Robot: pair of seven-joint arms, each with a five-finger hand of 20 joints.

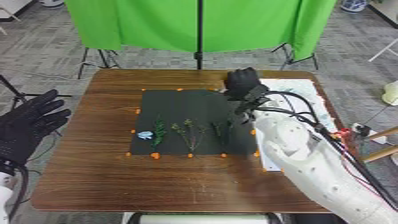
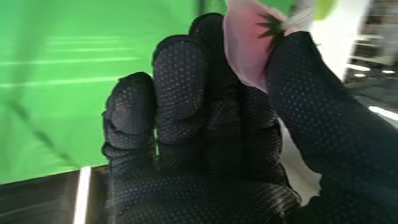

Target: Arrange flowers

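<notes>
My right hand (image 1: 242, 85) is over the far right part of the black mat (image 1: 178, 102), near its corner. In the right wrist view, the thumb of my right hand (image 2: 200, 115) and its fingers pinch a pink flower (image 2: 249, 40) with a small green leafy part. On the mat's near half lie a light blue flower (image 1: 145, 135), a green leafy stem (image 1: 159, 134), a thin branching sprig (image 1: 190, 136) and a darker green stem (image 1: 222, 132), side by side. My left hand (image 1: 34, 122) is beyond the table's left edge with its fingers straight, holding nothing.
Orange markers (image 1: 155, 155) line the mat's edges on the brown table (image 1: 98, 170). A white patterned sheet (image 1: 298, 90) lies under my right forearm on the right. Behind the table, a green cloth (image 1: 142, 25) hangs from a stand with black legs.
</notes>
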